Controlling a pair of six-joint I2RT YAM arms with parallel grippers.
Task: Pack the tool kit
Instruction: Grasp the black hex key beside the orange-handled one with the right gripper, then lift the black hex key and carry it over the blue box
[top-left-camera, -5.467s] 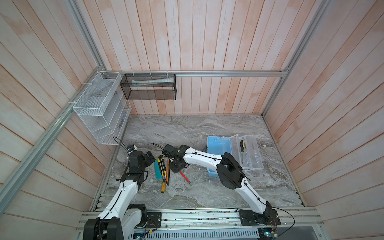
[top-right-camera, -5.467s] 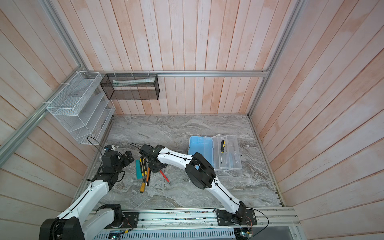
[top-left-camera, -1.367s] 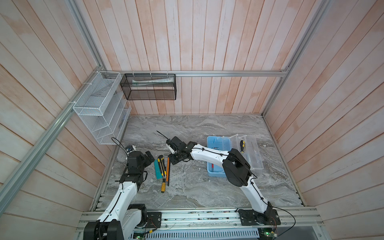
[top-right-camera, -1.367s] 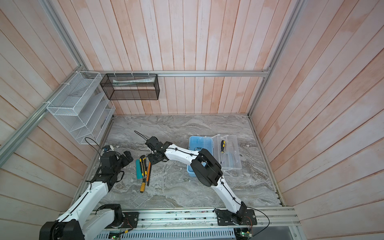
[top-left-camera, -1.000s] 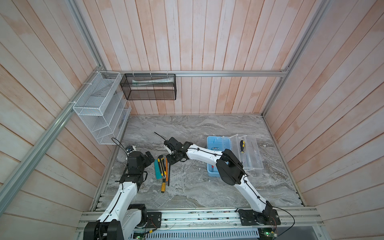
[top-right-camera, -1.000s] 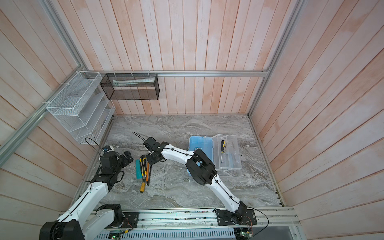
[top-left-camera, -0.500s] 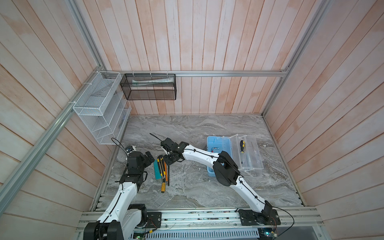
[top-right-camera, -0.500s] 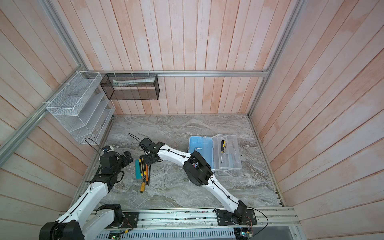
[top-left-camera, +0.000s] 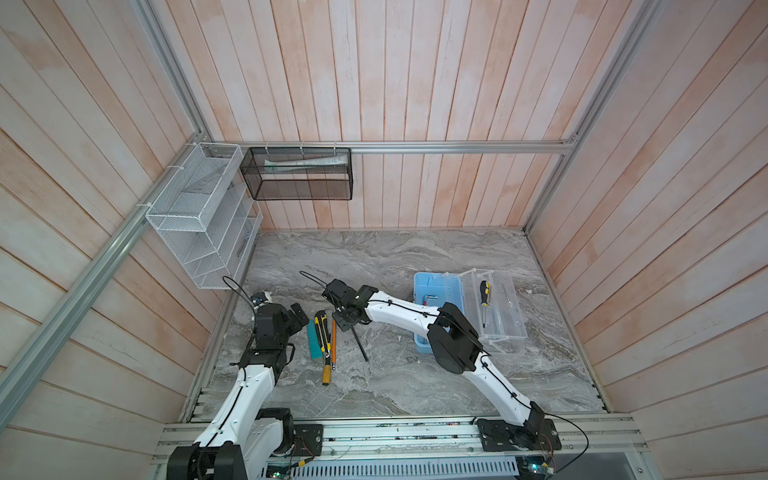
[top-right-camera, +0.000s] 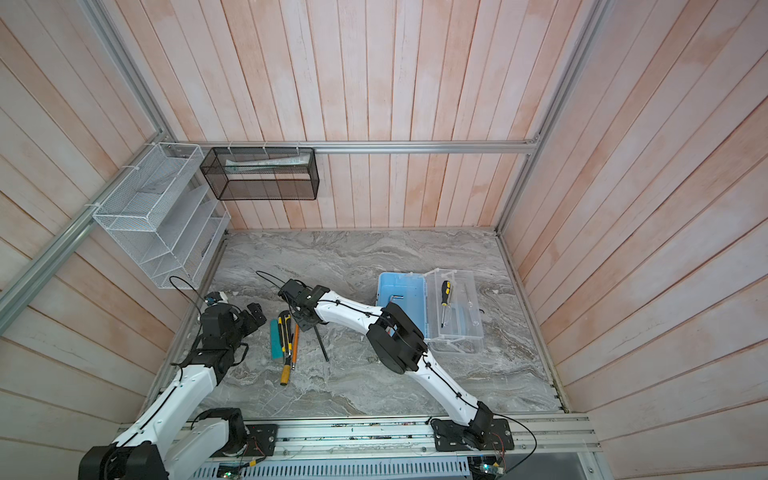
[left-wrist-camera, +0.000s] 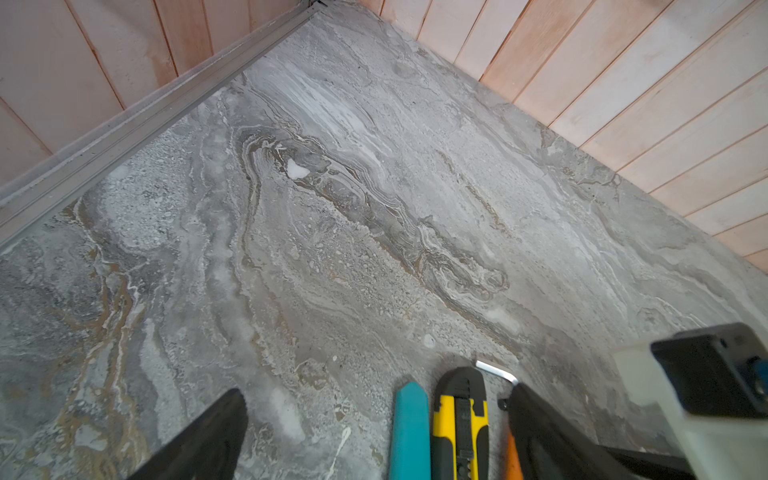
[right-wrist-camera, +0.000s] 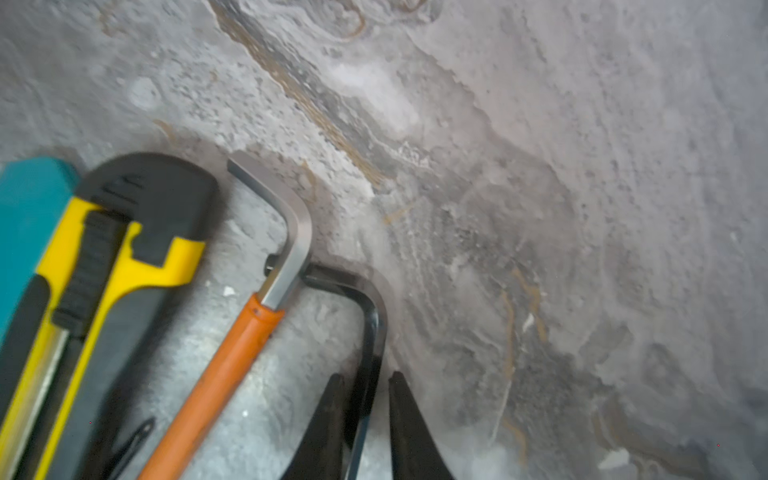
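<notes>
Pink wooden plank walls (top-left-camera: 415, 83) enclosed a grey marbled tabletop (top-left-camera: 395, 257). In both top views, a white wire mesh rack (top-left-camera: 195, 216) hung at 10 o'clock and a black mesh basket (top-left-camera: 299, 178) at 11 o'clock. The tool kit (top-left-camera: 432, 286), a rectangular pale-blue plastic case, lay at 3 o'clock of the tabletop centre with its translucent clear lid (top-left-camera: 503, 324) folded open. A yellow-and-black-handled screwdriver (top-left-camera: 483, 291) lay on the lid side. At 9 o'clock, well apart from the case, four tools lay side by side: a teal flat bar (top-left-camera: 313, 343), a yellow-and-black utility knife (top-left-camera: 320, 330), an orange-sleeved silver hex key (top-left-camera: 333, 338) and a black hex key (top-left-camera: 359, 345). The left gripper (left-wrist-camera: 376, 390) stood just beside these tools on their 9 o'clock side, fingers spread wide, holding nothing. The right gripper (right-wrist-camera: 365, 376) straddled the long shaft of the black hex key, fingers narrowly apart, with a gap visible on one side of the shaft.
</notes>
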